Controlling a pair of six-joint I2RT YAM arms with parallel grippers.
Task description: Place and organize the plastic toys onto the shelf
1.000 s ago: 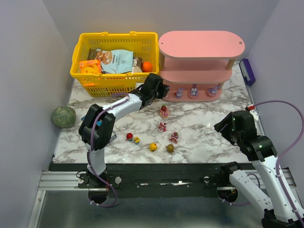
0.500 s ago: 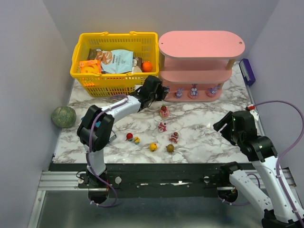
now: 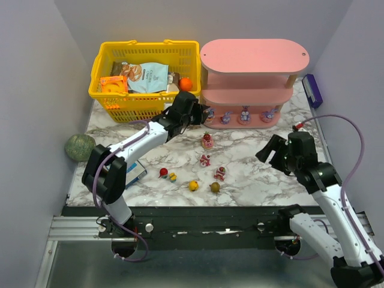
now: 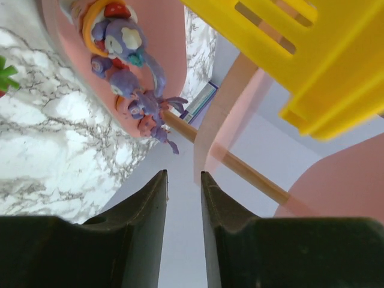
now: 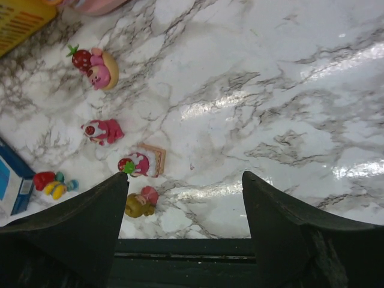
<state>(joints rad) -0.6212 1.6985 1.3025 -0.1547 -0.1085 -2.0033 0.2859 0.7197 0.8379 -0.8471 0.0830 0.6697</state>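
The pink three-tier shelf point(image 3: 255, 57) is seen at 1 o'clock on the marble table point(image 3: 252, 186). The yellow basket point(image 3: 144, 108) is set just beside it, on its 9 o'clock side. A row of purple bunny figurines point(image 3: 245, 114) is lined up on the shelf's lowest board.

The left gripper point(image 4: 183, 177) is held at the 9 o'clock end of that board, close to the basket's corner. Its jaws are parted only narrowly, and nothing is caught between them.

Three strawberry-topped pink figurines point(image 3: 207, 141) are left loose on the marble near the table's middle, at 6 o'clock from the shelf. A scatter of small round toys point(image 3: 193, 186), red, yellow and olive, is laid out beyond them toward 6 o'clock.

The right gripper point(image 5: 185, 177) is held above the table's 3 o'clock side. Its jaws are spread wide and nothing is gripped. The loose figurines lie apart from it, toward its 9 o'clock.

A green speckled ball point(image 3: 80, 147) is seen at the table's 9 o'clock edge.
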